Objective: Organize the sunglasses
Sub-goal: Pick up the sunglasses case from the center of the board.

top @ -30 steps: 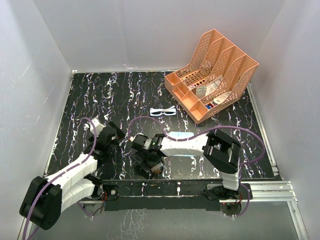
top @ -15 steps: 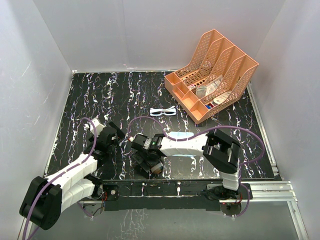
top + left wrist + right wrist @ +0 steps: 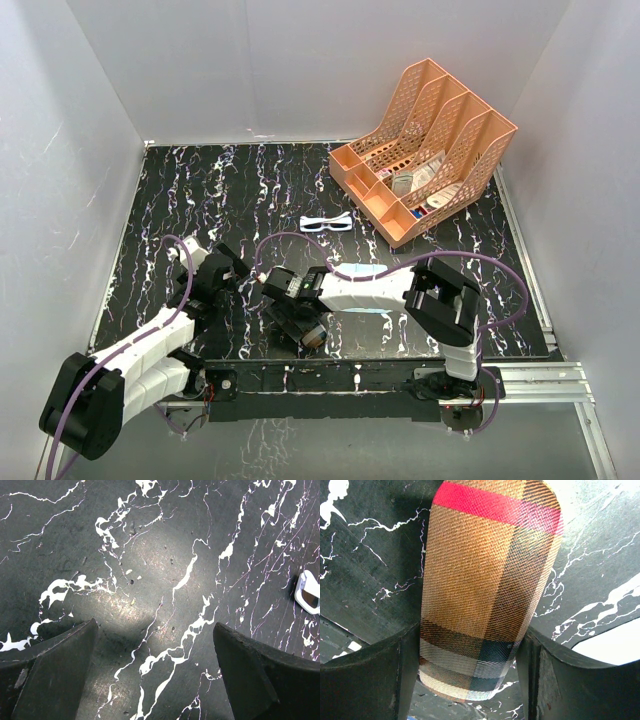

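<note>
In the top external view, the sunglasses (image 3: 327, 222) are seen lying on the black, white-veined bench (image 3: 200, 190), right of its middle and near the front corner of a peach-coloured file rack (image 3: 430, 140), but apart from it. They are shown as a small pair with a thin white frame and dark lenses, lying flat with the front turned toward the arms. Papers and small items are held in the rack's compartments; any print on them is too small to be read. The left tool (image 3: 226, 268) is held low over the bench, left of the sunglasses and well apart from them. The right tool (image 3: 300, 325) is lowered near the front edge of the bench, where a brown plaid case (image 3: 313, 337) is just visible under it. A light blue cloth (image 3: 370, 270) is mostly hidden behind the right arm.

In the left wrist view, the left tool (image 3: 155, 675) is seen spread wide, with only bare bench (image 3: 150, 570) between its fingers (image 3: 55, 665). One white end of the sunglasses (image 3: 308, 592), with a sliver of dark lens, is caught at the right edge.

In the right wrist view, the right tool (image 3: 467, 675) is seen pinching the brown plaid case (image 3: 485, 580): both fingers (image 3: 370, 680) are pressed against its long sides near its rounded near end. The oblong case is woven in tan and brown, crossed by a red band at the far end and a bluish one at the near end. It rests on the bench (image 3: 365, 580).
</note>
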You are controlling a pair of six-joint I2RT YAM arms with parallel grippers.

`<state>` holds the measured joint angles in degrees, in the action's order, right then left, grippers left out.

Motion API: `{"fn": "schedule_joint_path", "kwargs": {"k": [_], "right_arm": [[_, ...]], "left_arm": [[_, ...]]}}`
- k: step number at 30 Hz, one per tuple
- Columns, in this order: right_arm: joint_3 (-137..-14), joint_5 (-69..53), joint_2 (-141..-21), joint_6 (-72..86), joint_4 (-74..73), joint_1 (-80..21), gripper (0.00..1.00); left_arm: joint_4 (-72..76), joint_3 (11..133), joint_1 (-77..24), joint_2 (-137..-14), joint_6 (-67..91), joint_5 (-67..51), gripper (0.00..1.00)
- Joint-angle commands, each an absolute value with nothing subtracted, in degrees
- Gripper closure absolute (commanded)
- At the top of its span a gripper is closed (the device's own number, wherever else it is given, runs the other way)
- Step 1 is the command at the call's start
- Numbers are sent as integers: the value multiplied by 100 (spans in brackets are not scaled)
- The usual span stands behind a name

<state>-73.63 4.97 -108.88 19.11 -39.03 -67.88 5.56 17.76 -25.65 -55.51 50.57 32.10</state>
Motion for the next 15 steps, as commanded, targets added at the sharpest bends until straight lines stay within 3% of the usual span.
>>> {"fn": "schedule_joint_path", "kwargs": {"k": [1,15], "right_arm": [[-7389,265,-11171,1938,-3727,-6794,100],[-7489,532,-10603,1885,-3614,-6790,100]], "left_arm": [[545,1748,-2535,-5476,5036,3219,2],[571,1723,-2531,-5485,5036,3141,2]]}}
